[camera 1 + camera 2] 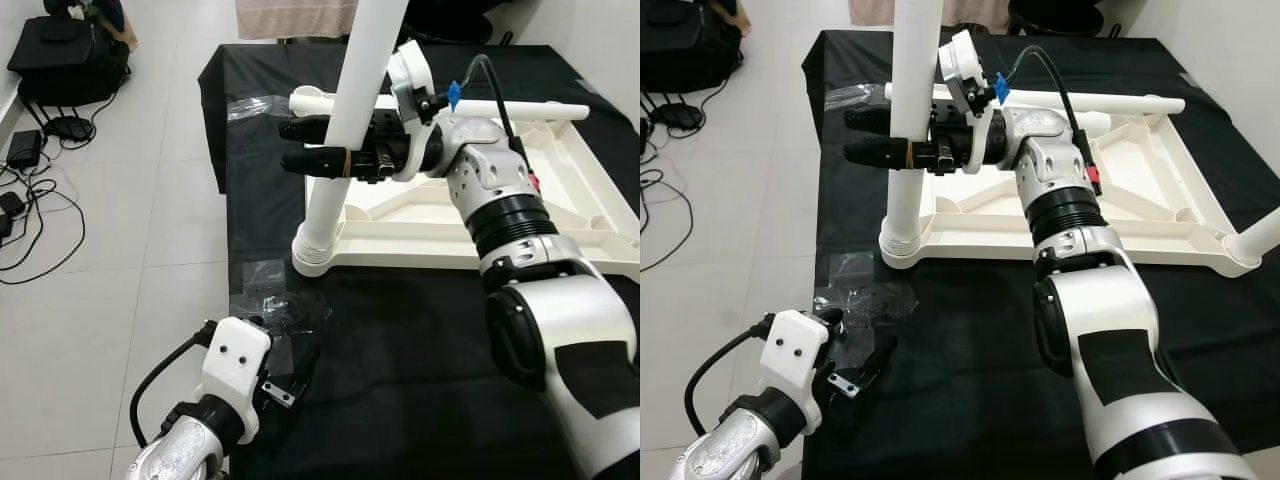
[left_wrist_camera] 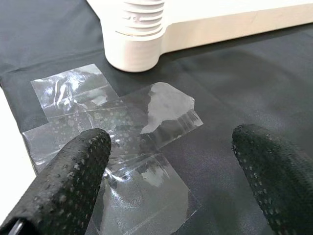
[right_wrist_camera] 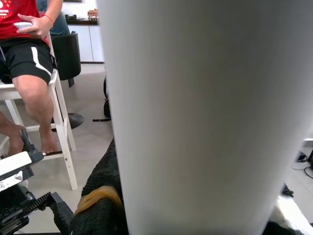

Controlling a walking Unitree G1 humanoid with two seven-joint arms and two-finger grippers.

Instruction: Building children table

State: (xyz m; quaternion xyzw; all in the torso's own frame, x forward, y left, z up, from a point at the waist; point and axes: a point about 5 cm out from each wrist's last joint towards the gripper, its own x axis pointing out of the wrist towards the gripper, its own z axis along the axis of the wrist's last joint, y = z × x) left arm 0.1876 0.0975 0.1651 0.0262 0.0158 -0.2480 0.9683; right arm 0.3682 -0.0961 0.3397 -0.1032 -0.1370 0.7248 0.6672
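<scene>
A white children's table top (image 1: 560, 215) lies upside down on a black cloth. A white round leg (image 1: 345, 130) stands upright in the socket (image 1: 316, 250) at its near left corner. My right gripper (image 1: 300, 146) reaches in from the right and is shut on that leg about halfway up, its black fingers (image 1: 875, 152) sticking out past it to the left. Another white leg (image 1: 1110, 102) lies across the far side of the table top. My left gripper (image 2: 168, 161) hangs low at the cloth's near left edge, open, over crumpled clear plastic wrap (image 2: 122, 127).
The black cloth (image 1: 400, 340) covers a work table under the table top. Black bags (image 1: 65, 55) and cables (image 1: 30, 200) lie on the tiles at far left. A person sits on a white chair (image 3: 54, 122) in the right wrist view. Another leg end (image 1: 1255, 240) shows at the right.
</scene>
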